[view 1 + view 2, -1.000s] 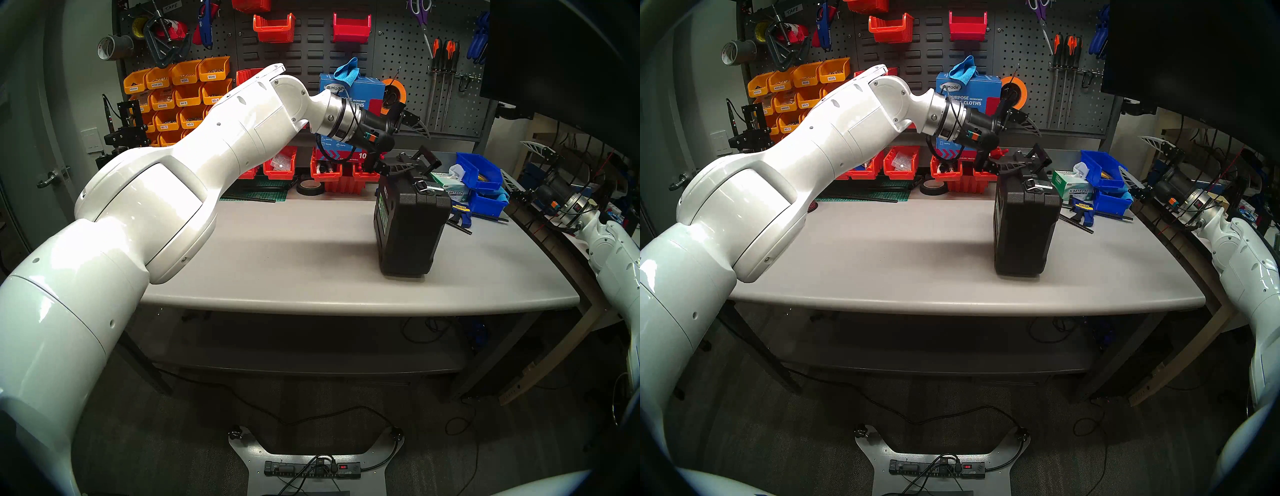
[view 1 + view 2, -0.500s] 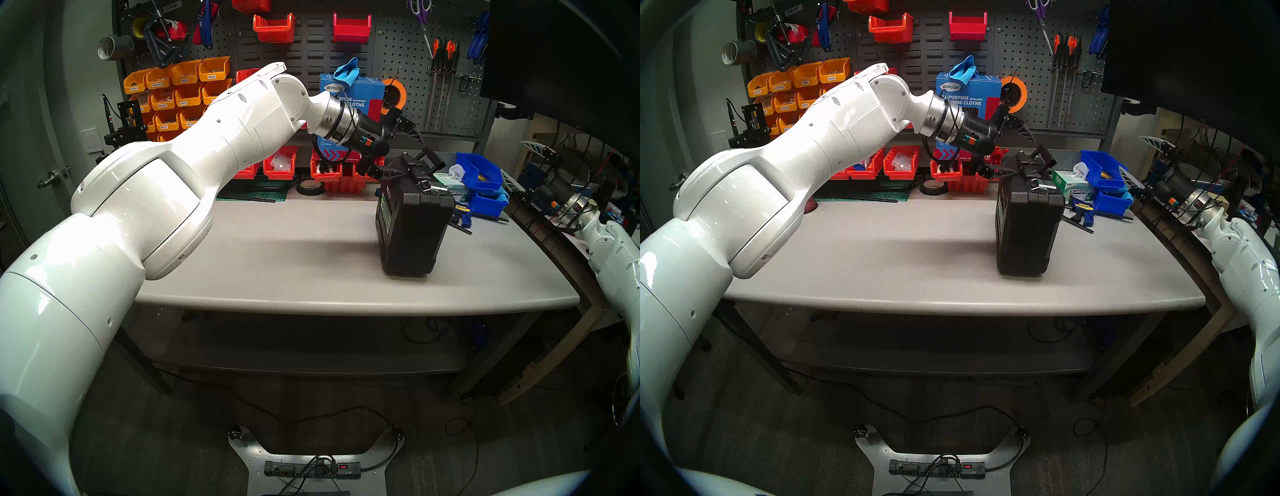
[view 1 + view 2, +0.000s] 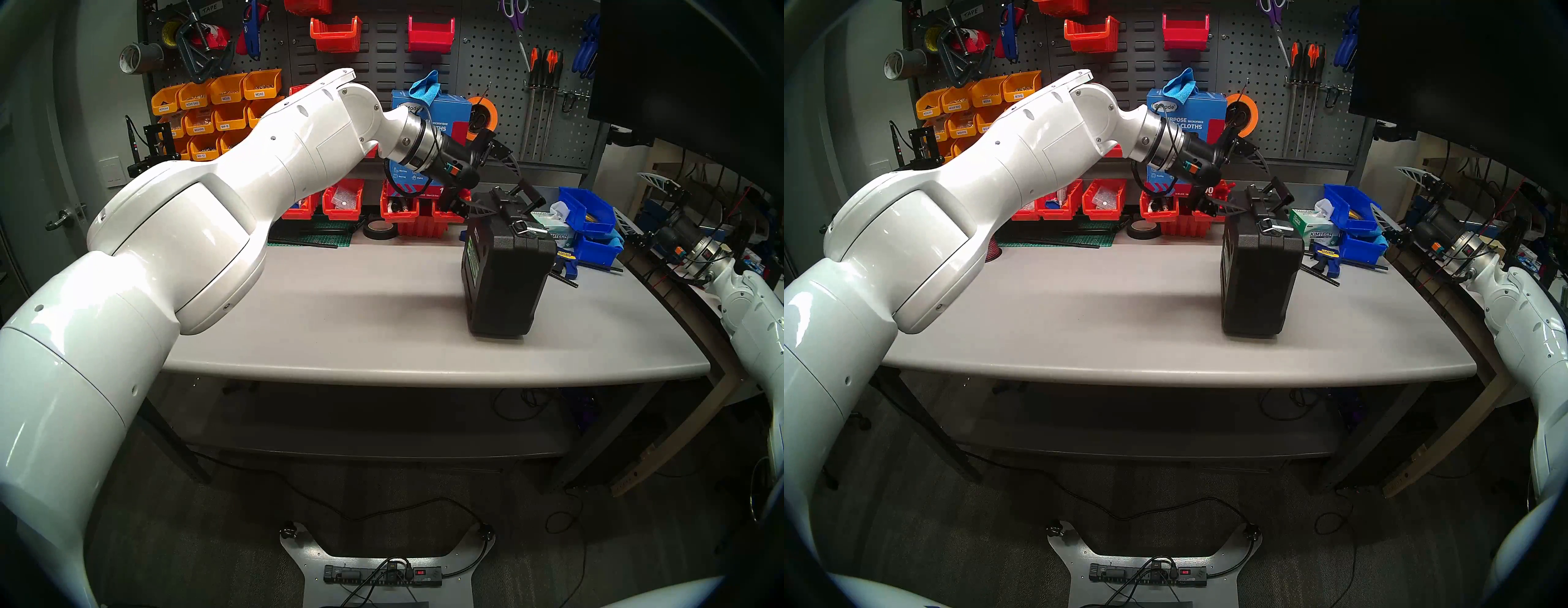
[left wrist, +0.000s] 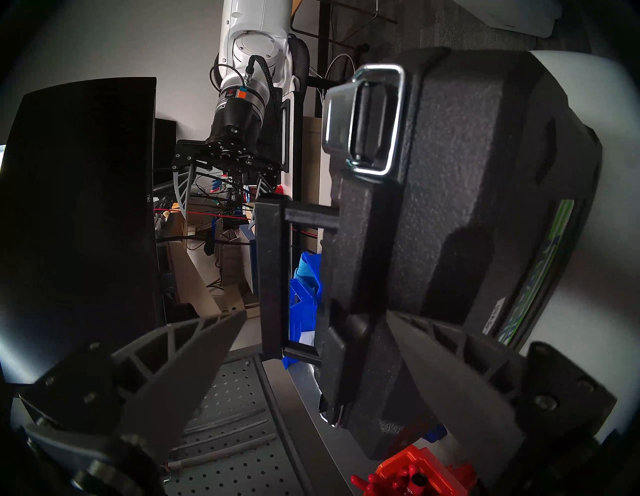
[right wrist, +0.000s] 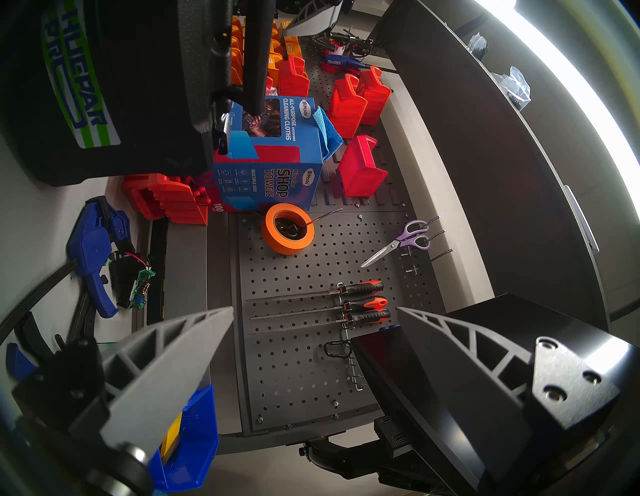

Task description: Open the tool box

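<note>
Now the upright tool box (image 3: 507,278), stood on the bench (image 3: 339,305) right of centre, is straddled at its handle (image 4: 273,273) end by the wide-spread left fingers (image 4: 194,350), the right arm well apart.

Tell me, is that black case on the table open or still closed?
Closed. The tool box stands upright with its halves together, and the silver latch nearest the camera lies flat across the seam; the other latch is mostly hidden.

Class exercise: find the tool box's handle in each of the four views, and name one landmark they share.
Head left: handle, upper right of centre.
Head right, upper right of centre.
Left wrist, centre.
Right wrist, top, left of centre.
Shared landmark: the tool box itself.
</note>
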### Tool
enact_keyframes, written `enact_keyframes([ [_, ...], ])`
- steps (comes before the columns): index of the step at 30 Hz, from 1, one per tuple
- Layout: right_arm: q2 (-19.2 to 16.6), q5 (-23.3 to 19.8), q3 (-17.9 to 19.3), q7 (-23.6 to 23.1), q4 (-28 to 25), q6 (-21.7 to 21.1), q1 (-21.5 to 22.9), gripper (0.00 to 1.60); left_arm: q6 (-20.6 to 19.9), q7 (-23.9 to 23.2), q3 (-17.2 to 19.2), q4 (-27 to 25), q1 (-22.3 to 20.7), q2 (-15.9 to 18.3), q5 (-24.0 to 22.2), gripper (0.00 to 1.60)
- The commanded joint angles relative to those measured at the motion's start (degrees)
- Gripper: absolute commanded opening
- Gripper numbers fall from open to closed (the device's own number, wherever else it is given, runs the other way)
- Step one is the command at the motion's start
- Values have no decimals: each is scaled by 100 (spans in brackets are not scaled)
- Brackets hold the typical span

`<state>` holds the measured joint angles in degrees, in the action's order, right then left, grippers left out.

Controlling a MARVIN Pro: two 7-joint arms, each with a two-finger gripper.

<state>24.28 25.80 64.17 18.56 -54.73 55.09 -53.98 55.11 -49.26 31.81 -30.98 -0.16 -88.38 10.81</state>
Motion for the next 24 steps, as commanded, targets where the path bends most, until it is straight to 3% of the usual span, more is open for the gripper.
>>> enact_keyframes([
  [1,-48,-3,43,40,-20,-9,39,160,-11,-96,-12,66,-277,71,-44,160],
  [24,-49,-7,41,38,-20,-9,39,160,-11,89,169,407,-488,-180,-292,160],
])
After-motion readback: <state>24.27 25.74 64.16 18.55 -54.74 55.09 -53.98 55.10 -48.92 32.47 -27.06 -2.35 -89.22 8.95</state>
